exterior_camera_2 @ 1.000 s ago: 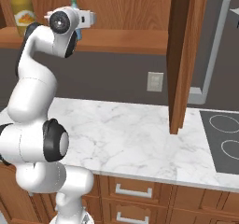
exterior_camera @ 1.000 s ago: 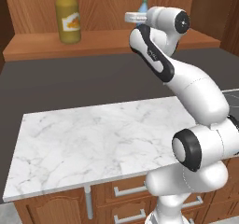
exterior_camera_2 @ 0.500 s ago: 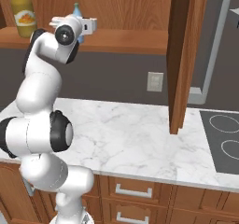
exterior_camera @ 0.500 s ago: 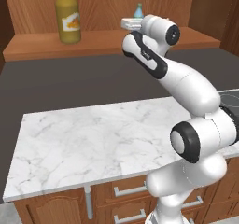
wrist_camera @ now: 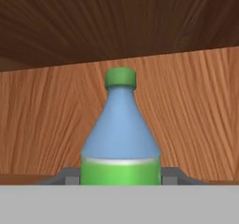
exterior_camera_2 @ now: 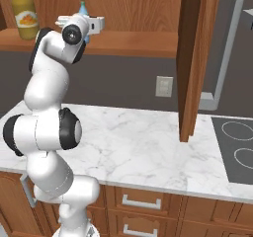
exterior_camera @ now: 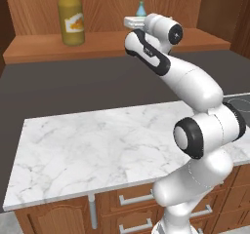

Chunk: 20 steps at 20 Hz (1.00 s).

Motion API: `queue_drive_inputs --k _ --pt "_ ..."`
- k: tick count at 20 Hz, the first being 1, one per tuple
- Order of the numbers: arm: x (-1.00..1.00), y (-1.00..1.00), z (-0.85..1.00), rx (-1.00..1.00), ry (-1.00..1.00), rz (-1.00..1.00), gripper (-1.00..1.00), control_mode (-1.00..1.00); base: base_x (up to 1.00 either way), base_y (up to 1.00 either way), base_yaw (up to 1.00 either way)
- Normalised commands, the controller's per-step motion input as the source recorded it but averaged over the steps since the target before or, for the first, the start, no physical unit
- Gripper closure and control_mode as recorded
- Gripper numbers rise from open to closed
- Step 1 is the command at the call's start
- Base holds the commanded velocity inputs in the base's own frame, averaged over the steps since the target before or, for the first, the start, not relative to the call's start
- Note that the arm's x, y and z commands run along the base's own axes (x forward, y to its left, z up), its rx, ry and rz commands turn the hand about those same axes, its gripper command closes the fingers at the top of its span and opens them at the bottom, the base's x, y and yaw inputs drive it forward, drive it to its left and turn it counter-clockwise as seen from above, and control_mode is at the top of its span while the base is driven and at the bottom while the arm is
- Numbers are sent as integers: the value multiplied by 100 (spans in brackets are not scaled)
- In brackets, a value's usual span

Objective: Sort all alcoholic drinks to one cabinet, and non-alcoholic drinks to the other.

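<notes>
My gripper [wrist_camera: 120,177] is shut on a small light-blue bottle [wrist_camera: 120,129] with a green cap and green label. The bottle stands upright between the fingertips [wrist_camera: 69,176], with the cabinet's plank back behind it. From the base, the gripper [exterior_camera: 133,21] [exterior_camera_2: 93,25] reaches over the cabinet shelf [exterior_camera: 102,40] [exterior_camera_2: 133,42]. The blue bottle's top [exterior_camera: 141,8] [exterior_camera_2: 82,7] shows behind the hand. The large orange-yellow bottle [exterior_camera: 71,17] [exterior_camera_2: 24,14] stands on the same shelf further left. Whether the held bottle touches the shelf is hidden.
An open cabinet door [exterior_camera_2: 195,58] hangs to the right of the arm. The marble counter [exterior_camera: 97,145] [exterior_camera_2: 148,147] lies below, with drawers [exterior_camera: 134,201] under it, a wall outlet [exterior_camera_2: 163,86] behind, and a stove top [exterior_camera_2: 237,147] at the right.
The hand has carried the blue bottle slightly left along the shelf, and the arm's upper links have swung forward. The orange-yellow bottle has stayed put.
</notes>
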Motion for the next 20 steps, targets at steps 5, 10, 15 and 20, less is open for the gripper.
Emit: queue_drive_inputs --k 5,10,15,20 --pt "-17 0 0 0 -12 0 100 -100 0 0 0" --pt "-9 0 -3 0 -8 0 100 -100 0 0 0" --pt "17 0 -13 0 -5 1 100 -100 0 0 0" --pt "3 0 -17 0 -6 2 100 -100 0 0 0"
